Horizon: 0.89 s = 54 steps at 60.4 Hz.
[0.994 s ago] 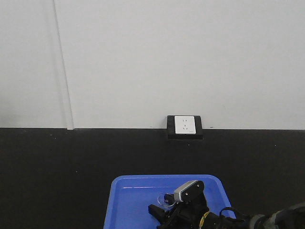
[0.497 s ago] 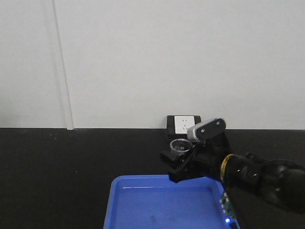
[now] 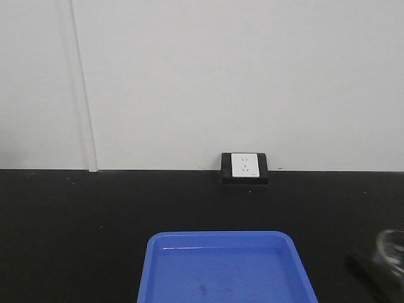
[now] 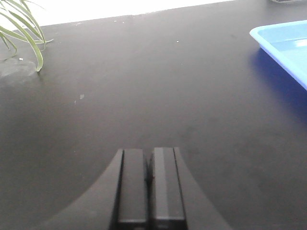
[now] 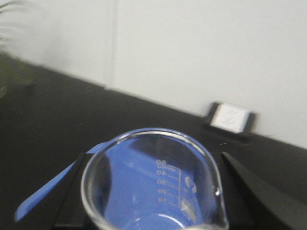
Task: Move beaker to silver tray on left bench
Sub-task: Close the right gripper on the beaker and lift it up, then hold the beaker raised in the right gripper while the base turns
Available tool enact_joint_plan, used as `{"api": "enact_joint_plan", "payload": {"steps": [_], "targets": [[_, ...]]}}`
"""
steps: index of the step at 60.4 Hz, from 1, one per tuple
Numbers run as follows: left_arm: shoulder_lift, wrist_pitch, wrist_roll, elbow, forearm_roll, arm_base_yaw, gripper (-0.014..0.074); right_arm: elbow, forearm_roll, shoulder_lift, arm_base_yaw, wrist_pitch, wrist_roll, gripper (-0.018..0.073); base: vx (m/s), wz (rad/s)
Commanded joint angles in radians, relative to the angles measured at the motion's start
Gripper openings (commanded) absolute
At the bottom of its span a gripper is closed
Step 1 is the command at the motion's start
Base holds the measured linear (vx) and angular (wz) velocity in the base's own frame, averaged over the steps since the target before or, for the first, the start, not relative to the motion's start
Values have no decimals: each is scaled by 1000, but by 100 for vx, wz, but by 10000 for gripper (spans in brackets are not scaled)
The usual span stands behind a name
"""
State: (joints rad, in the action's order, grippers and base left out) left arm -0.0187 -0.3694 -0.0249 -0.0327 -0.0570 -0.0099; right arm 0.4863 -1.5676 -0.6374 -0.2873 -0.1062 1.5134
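The beaker (image 5: 158,165), a small clear glass cylinder with printed graduations and a pour lip, fills the lower right wrist view. My right gripper (image 5: 152,203) is shut on it, one black finger at each side. In the front view the beaker (image 3: 392,245) shows blurred at the lower right edge, held above the black counter, with the right gripper (image 3: 377,273) dark beneath it. My left gripper (image 4: 149,160) is shut and empty, low over the counter (image 4: 144,86). The silver tray and the left bench are out of view.
A bright blue plastic tray (image 3: 221,271) lies empty at the counter's front middle; its corner (image 4: 288,40) shows to the right of the left gripper. A white socket (image 3: 245,165) sits against the white wall. Green plant leaves (image 4: 21,28) hang at the far left.
The right gripper lifted the beaker out of the blue tray, up in front of the socket, then swung right and down to the front view's lower right edge.
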Motion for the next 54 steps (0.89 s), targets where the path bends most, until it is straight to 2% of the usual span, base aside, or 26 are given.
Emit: {"api": "enact_joint_plan", "payload": {"steps": [1,14,54], "targets": [[-8,74,2,-20,3,-6,1,-44,3,163,1,131,10,-14,0,0],[-8,74,2,-20,3,-6,1,-105,4,353,1,187,10,-14,0,0],[-8,74,2,-20,3,-6,1,-105,3,288,1,189,3,-11,0,0]]}}
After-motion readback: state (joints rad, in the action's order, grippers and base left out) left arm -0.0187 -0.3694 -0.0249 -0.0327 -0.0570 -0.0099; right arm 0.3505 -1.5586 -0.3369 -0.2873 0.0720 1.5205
